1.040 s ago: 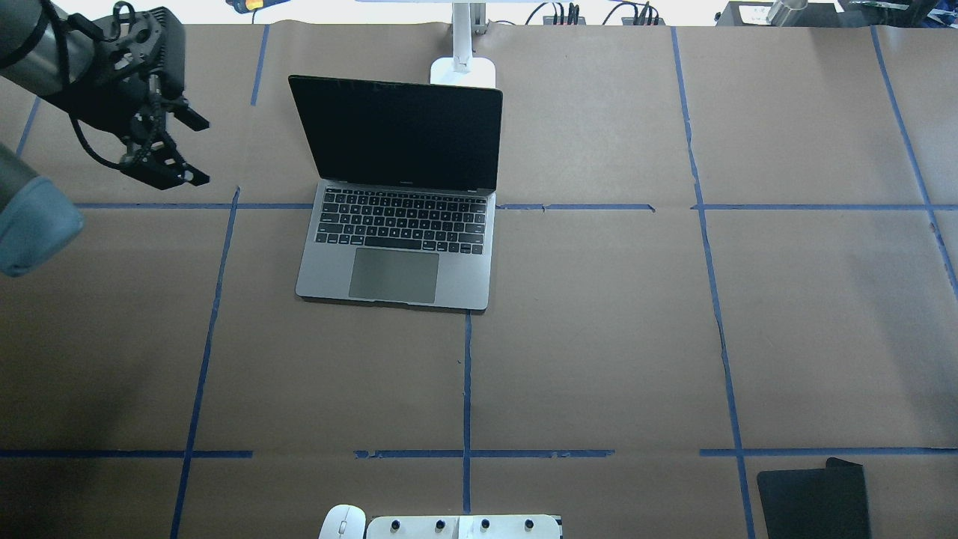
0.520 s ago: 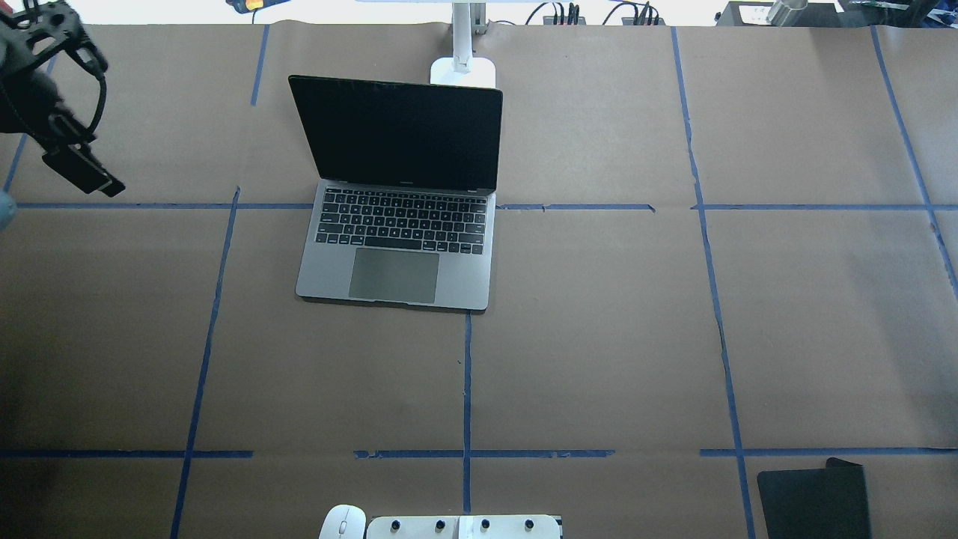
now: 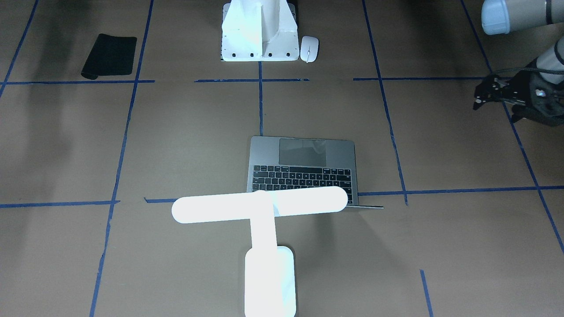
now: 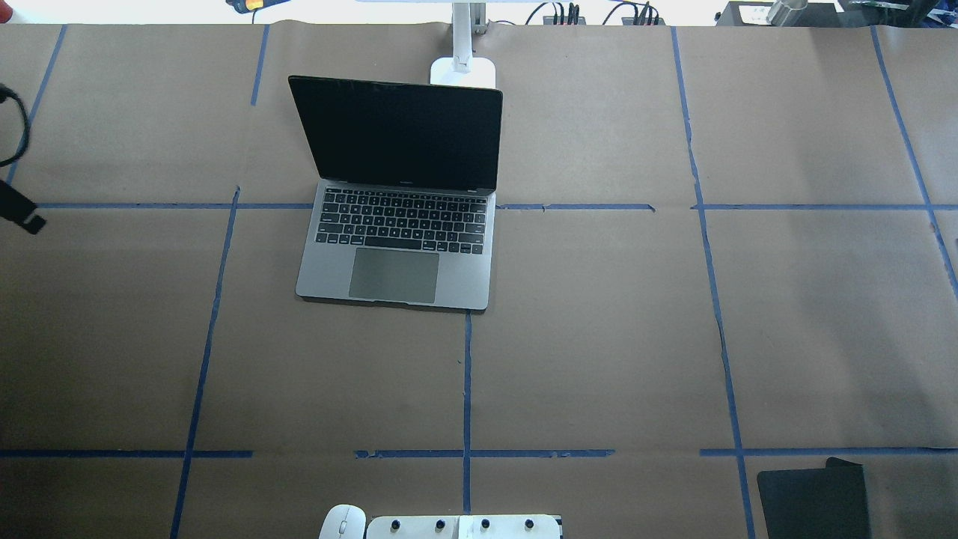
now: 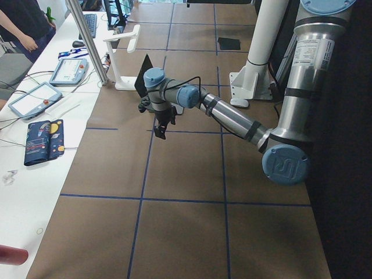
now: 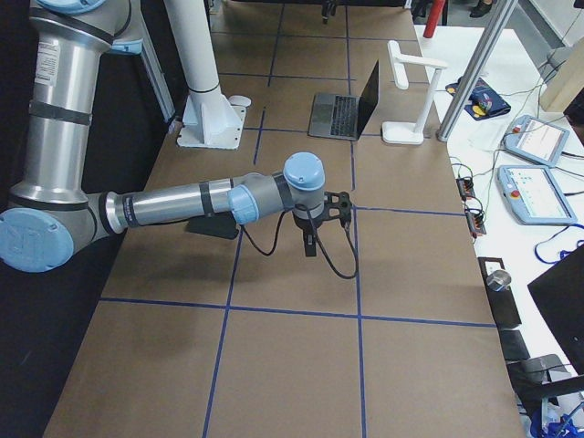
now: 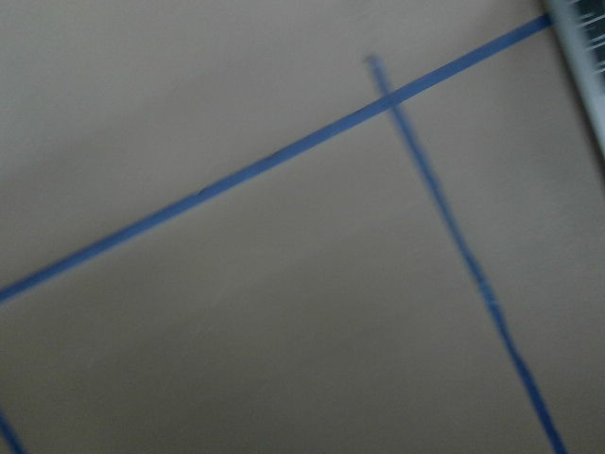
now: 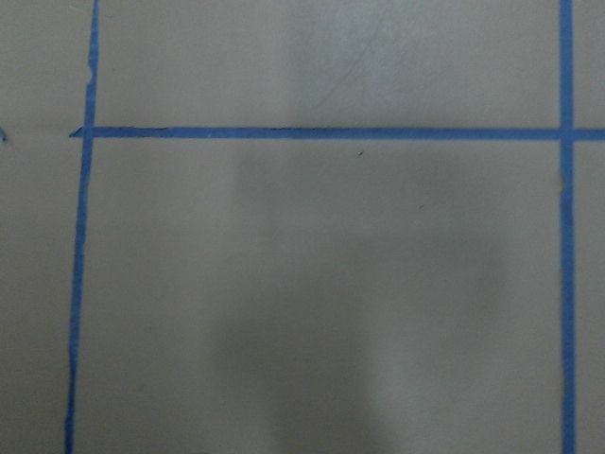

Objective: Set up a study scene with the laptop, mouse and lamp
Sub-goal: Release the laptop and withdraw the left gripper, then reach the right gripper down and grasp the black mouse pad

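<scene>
The grey laptop [image 4: 397, 254] stands open in the middle of the table, its dark screen toward me; it also shows in the front view [image 3: 304, 169]. The glowing white T-shaped lamp [image 3: 264, 211] stands just behind it, with its base [image 4: 464, 71] at the far edge. The white mouse [image 4: 343, 522] lies at the near edge beside the pedestal; it also shows in the front view [image 3: 309, 48]. My left gripper [image 3: 480, 94] hovers empty far to the laptop's left, its fingers apart. My right gripper [image 6: 310, 242] hangs over bare table far to the right; it is open.
A white bolted pedestal [image 3: 257, 31] stands at the near edge, centre. A black mat [image 4: 814, 498] lies at the near right corner. Brown paper with blue tape lines [image 4: 468, 374] covers the table. Cables and devices lie beyond the far edge.
My left arm has drawn back to the left, almost out of the overhead view; only one fingertip shows at the left edge. Laptop, lamp and mouse have not moved.
</scene>
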`<state>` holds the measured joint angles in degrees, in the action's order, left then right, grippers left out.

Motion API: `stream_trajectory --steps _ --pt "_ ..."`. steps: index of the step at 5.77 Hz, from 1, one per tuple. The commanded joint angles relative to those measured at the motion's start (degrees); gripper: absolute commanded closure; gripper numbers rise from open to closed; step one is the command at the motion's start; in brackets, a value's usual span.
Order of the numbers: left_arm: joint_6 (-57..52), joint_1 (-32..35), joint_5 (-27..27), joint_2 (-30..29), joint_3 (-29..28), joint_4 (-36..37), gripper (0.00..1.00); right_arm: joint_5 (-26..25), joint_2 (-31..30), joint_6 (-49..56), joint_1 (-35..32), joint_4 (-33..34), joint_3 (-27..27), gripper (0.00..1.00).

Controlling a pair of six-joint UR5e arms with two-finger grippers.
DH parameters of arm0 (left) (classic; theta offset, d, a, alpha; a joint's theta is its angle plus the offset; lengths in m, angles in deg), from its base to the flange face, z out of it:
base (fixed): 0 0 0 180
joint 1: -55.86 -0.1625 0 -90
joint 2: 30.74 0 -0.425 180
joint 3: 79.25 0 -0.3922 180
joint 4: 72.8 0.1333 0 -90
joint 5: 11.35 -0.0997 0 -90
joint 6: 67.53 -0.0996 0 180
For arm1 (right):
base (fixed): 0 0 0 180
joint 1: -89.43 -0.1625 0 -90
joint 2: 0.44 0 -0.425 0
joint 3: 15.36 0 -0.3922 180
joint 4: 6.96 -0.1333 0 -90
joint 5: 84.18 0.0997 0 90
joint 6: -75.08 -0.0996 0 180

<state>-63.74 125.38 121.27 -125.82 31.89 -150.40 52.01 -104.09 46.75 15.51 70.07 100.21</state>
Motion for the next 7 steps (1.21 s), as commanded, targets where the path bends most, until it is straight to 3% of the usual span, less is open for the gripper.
stream_trajectory --steps 1,4,6,7 --pt "0.35 3.42 0.18 3.06 0.12 -0.36 0.00 -3.98 -10.01 -21.92 11.55 -19.92 4.75 0.00" --pt "0.44 3.87 0.27 3.24 1.35 -0.28 0.00 -18.98 -17.01 -43.84 32.37 -39.62 4.49 0.00" --pt "0.44 3.87 0.27 3.24 1.26 -0.28 0.00 -38.97 -17.28 -57.55 53.95 -40.82 4.23 0.00" --pt "0.44 3.87 0.18 3.24 1.26 -0.28 0.00 -40.90 -19.03 -58.58 56.84 -43.00 3.96 0.00"
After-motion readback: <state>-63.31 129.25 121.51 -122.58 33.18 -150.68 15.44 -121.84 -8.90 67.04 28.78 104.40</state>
